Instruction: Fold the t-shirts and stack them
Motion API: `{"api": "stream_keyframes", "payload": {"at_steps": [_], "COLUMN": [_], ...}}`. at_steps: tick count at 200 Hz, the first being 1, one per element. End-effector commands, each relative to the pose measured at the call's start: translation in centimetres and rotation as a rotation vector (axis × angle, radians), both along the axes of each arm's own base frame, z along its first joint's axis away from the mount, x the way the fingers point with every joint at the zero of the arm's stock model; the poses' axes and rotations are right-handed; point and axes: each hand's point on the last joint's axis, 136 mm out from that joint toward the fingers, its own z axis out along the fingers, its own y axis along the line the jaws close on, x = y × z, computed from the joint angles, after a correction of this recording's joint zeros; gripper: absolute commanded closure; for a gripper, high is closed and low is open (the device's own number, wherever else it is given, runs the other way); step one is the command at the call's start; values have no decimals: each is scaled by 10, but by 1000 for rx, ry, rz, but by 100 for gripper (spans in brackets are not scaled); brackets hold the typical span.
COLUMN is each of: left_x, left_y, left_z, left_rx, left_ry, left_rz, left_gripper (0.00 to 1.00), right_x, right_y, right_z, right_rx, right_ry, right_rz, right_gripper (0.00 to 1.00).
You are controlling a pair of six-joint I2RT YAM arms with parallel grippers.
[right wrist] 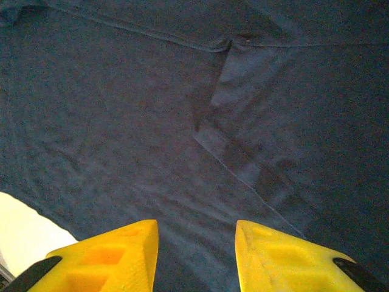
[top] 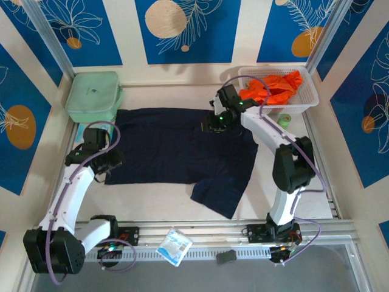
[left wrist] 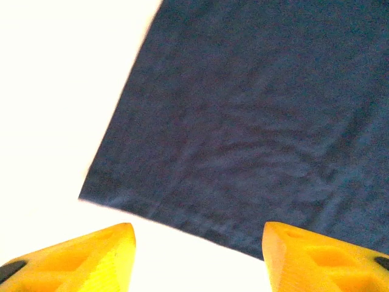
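Right end effector (right wrist: 196, 258) spread, navy t-shirt (top: 176, 152) lying left-right

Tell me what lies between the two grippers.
The navy shirt, spread on the table. In the top view its cloth fills the stretch from the left gripper to the right gripper.

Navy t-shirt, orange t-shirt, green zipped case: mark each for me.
navy t-shirt (top: 176, 149): top external view, middle of its spread body.
orange t-shirt (top: 276, 88): top external view, centre of the bunched cloth.
green zipped case (top: 92, 96): top external view, middle of its top face.
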Motion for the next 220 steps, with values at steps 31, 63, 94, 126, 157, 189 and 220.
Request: {"api": "stream_keyframes", "payload": {"at_steps": [31, 63, 94, 126, 157, 189, 220], "left_x": [-23, -29, -34, -31, -29, -26, -9], "left_y": [21, 27, 41, 51, 55, 59, 65], "left_z": [-39, -67, -83, -96, -109, -120, -129], "left_rx": [-115, -157, -165, -152, -139, -121, -106], "left_ry": [164, 269, 295, 297, 316, 337, 345], "left_rz": [212, 262, 328, 369, 388, 387, 355], "left_gripper": [63, 67, 65, 64, 64, 64, 66], "right_x": [-33, -46, -53, -54, -54, -52, -51], "right_y": [-22, -28, -31, -34, -36, -37, -37], "right_z": [-8, -21, -27, -30, -32, -32, -33], "right_rx": [10, 22, 28, 50, 61, 74, 80], "right_ry": [-22, -16, -14, -14, -9, -8, -4], "right_rz": [45, 43, 53, 57, 61, 56, 59], "right_gripper": [62, 62, 61, 60, 59, 59, 59]}}
